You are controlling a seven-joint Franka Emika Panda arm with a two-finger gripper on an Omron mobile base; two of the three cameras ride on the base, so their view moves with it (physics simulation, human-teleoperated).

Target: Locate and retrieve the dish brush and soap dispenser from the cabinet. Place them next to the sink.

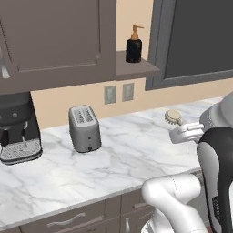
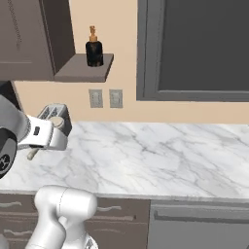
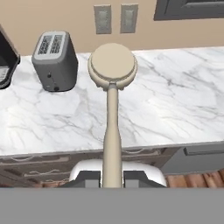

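Fingers point(image 3: 89, 177) of the gripper point(image 3: 112, 178) clamp the dish brush point(image 3: 112, 87) by its handle above the marble counter's point(image 1: 127, 150) front edge, fingertips largely cut off, while the soap dispenser point(image 1: 134, 47) stands on the cabinet point(image 1: 136, 68) shelf board.

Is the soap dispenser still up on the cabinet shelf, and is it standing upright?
Yes, upright on the shelf: the soap dispenser stands with its orange pump on top, on the cabinet shelf board beside the wall cabinet doors.
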